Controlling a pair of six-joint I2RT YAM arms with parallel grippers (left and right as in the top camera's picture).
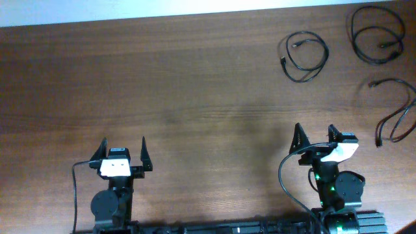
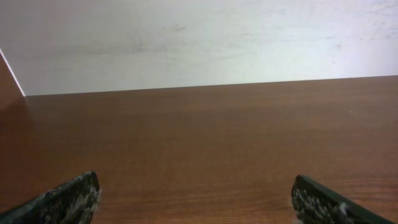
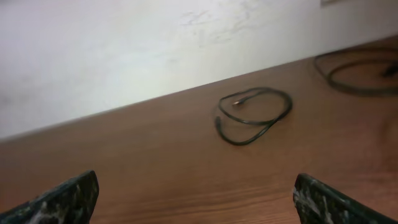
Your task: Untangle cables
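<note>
Cables: You had three thin black cables on the table point(image 1: 162, 78), all in the upper right of the overhead frame. The first cable point(image 1: 305, 58) lay as a small loop. The second cable point(image 1: 377, 36) was coiled in the far upper corner. The third cable point(image 1: 398, 120) trailed in a loose bend down the right edge.
Separation: The overhead view showed bare table between all three, and no crossing or knot was visible.
Progress: Judging by that layout, the untangling looked essentially done. At most you had tidying or a final check left.
Left gripper: The left gripper point(image 1: 123, 155) sat at lower left with its jaws spread and nothing between them, well apart from every cable.
Right gripper: The right gripper point(image 1: 315, 140) sat at lower right, also spread and empty. It was near the third cable but not touching it.
Overhead only: This was the one view that gave you all three cables and both arms together.
Right wrist only: It gave you a low look at the first cable point(image 3: 254, 115) lying flat, with part of the second cable point(image 3: 360, 74) at the right edge. The third cable was out of frame.
Left wrist only: It showed you just bare table and a pale wall point(image 2: 186, 37), with no cable.
</note>
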